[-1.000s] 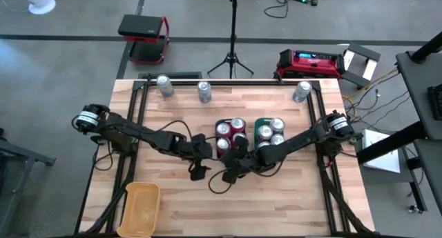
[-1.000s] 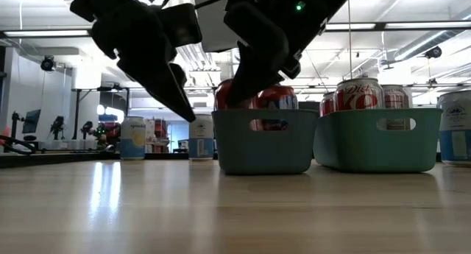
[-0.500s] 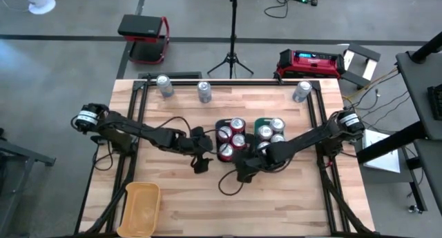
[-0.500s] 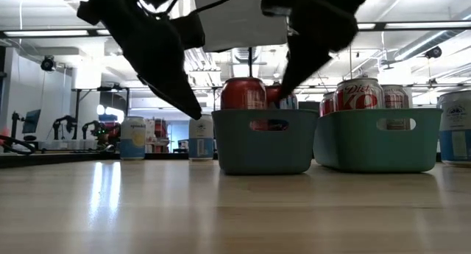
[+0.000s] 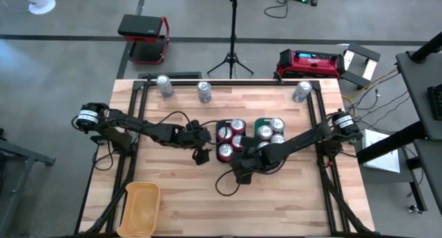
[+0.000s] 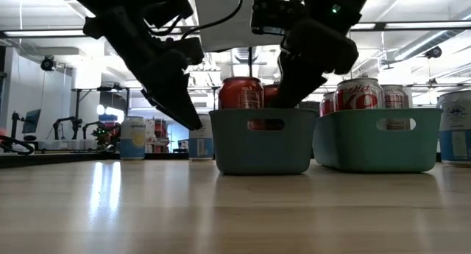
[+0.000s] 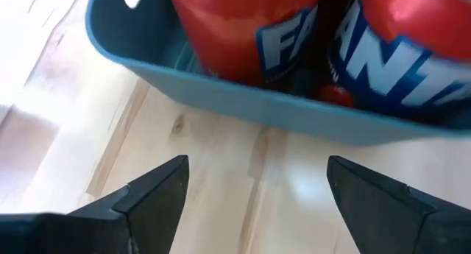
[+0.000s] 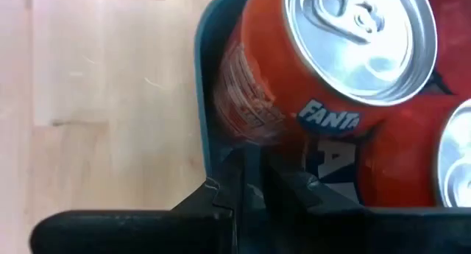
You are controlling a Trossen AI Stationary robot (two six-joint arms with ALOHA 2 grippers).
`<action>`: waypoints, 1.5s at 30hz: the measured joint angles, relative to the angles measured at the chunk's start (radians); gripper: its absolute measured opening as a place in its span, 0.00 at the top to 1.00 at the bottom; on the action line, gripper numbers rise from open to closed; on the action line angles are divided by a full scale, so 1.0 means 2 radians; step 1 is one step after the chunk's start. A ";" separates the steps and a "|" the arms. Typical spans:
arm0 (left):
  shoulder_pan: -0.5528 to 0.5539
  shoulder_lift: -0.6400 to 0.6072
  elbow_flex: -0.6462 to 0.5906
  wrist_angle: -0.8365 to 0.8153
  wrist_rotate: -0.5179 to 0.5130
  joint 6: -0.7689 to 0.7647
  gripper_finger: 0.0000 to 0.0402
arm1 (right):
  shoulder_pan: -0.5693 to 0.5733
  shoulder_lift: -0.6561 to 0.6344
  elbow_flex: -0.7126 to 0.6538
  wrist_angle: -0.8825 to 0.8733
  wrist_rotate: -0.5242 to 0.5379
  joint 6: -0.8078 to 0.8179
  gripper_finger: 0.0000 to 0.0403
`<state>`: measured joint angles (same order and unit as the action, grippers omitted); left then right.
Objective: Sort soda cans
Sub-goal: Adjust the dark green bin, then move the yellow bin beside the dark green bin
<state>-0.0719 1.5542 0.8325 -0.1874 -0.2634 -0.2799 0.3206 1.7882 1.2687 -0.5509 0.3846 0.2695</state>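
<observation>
Several red soda cans stand in a tray at the table's middle. Beside it, a green tray holds several silver cans. Three more cans stand along the far edge. My left gripper is open just left of the red cans' tray, with nothing between its fingers. My right gripper is shut in that tray's near right part, in front of a red Fanta can. My right gripper's shut fingertips stand inside the near right part of the red cans' tray, coming from the table's right side. I cannot tell whether they touch it.
A yellow tray lies at the near left corner. Black frame rails run along the table's left and right sides. Bare wood lies between the trays and the near edge.
My right gripper has moved to the right at the red cans' tray, and a red can now stands in the tray where it was. My left gripper has gone a little toward the far edge, nearer that tray's left side.
</observation>
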 joint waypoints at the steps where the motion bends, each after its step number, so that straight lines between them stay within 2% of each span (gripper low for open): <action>1: -0.001 0.000 0.001 -0.001 0.000 0.000 0.24 | 0.000 0.000 0.001 0.001 0.000 0.000 0.89; 9: -0.003 0.000 0.002 0.001 0.000 -0.015 0.24 | -0.005 -0.005 0.012 -0.006 -0.004 -0.020 0.88; 12: -0.007 -0.001 0.002 -0.005 -0.007 -0.018 0.24 | -0.005 -0.022 0.035 -0.041 -0.003 -0.029 0.89; 18: -0.025 -0.033 0.002 -0.083 -0.012 -0.062 0.24 | 0.003 -0.079 0.055 -0.125 0.002 -0.008 0.87; 25: -0.076 -0.051 -0.010 -0.058 -0.072 -0.079 0.24 | 0.031 -0.149 0.005 -0.127 0.001 0.047 0.78; 31: -0.097 -0.047 -0.033 0.012 -0.096 -0.082 0.24 | 0.057 -0.156 -0.044 -0.123 -0.013 0.075 0.68; 35: -0.104 -0.048 -0.036 0.028 -0.098 -0.092 0.24 | 0.061 -0.147 -0.074 -0.074 -0.010 0.061 0.62; 37: -0.111 -0.051 -0.035 0.013 -0.082 -0.101 0.24 | 0.060 -0.138 -0.086 -0.044 -0.010 0.049 0.60; 39: -0.114 -0.056 -0.021 -0.027 -0.035 -0.134 0.24 | 0.061 -0.134 -0.091 -0.025 -0.011 0.028 0.59; 43: -0.118 -0.064 0.042 -0.118 0.079 -0.196 0.24 | 0.063 -0.133 -0.090 0.006 -0.009 -0.014 0.56; 45: -0.132 -0.059 0.083 -0.185 0.102 -0.211 0.24 | 0.063 -0.133 -0.089 0.022 0.000 -0.035 0.55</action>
<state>-0.3355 1.4352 0.9978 -0.5571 -0.0592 -0.7024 0.4461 1.5221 1.0912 -0.5062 0.3844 0.1991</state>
